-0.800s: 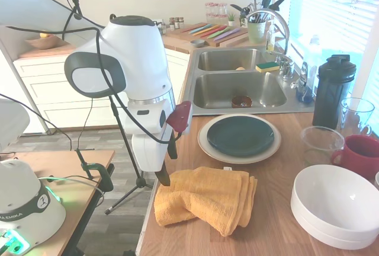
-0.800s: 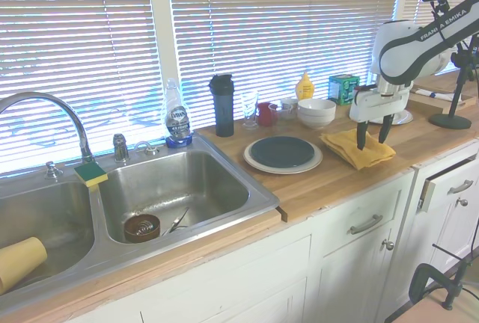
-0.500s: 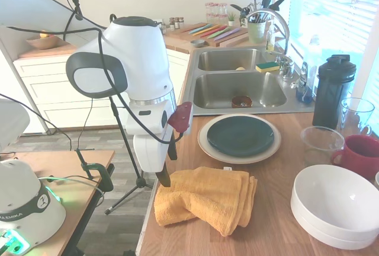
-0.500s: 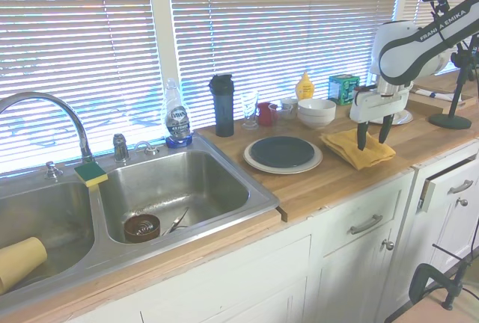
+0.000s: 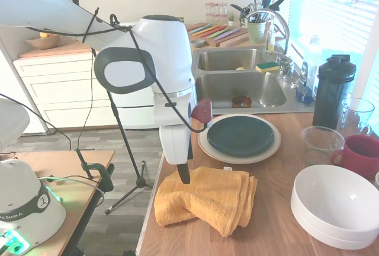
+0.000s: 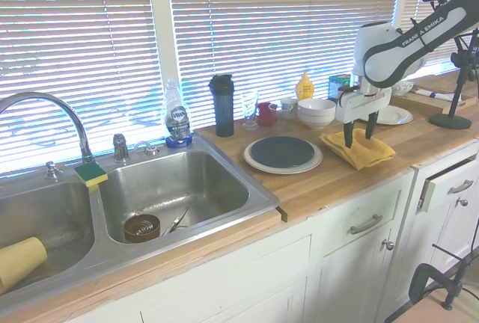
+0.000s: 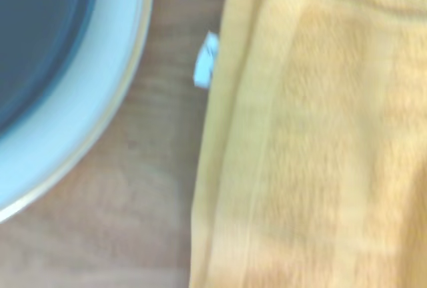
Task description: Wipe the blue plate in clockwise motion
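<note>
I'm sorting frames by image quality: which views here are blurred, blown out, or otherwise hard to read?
Wrist view: soft focus, the yellow towel and blue plate blurred. First exterior view: window blown out at upper right. Second exterior view: blinds overexposed, pincer small but sharp.

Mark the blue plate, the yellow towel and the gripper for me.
blue plate [image 5: 240, 135]: first exterior view, centre of its dark face.
yellow towel [image 5: 216, 200]: first exterior view, middle of the folded top layer.
gripper [image 6: 358, 137]: second exterior view, midway between its two open fingertips, just above the towel.
</note>
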Tool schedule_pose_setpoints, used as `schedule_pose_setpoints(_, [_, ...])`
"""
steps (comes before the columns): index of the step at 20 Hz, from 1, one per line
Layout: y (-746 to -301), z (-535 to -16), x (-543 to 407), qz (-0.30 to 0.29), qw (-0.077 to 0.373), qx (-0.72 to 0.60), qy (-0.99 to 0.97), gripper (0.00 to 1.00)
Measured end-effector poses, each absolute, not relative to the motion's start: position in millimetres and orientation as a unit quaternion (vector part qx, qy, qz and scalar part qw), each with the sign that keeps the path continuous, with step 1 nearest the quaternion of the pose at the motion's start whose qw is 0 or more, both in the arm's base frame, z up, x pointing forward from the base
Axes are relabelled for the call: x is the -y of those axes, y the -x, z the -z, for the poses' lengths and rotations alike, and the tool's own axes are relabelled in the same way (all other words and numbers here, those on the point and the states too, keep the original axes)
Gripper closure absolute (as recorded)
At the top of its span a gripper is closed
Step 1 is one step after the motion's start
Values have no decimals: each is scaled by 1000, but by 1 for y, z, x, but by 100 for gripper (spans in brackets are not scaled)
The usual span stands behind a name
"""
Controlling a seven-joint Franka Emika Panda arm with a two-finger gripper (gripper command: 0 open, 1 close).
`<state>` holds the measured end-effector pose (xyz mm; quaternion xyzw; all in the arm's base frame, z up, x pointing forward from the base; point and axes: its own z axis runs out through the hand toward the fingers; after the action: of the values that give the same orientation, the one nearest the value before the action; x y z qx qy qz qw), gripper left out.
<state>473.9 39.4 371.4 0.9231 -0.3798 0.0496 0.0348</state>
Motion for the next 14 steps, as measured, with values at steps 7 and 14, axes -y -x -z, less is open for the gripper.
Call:
schedule_pose_setpoints(7, [-508,-355,-46,-77,86,358,-927,0])
schedule_pose_setpoints(14, [-507,-352,-69,-84,93,331,-935,0])
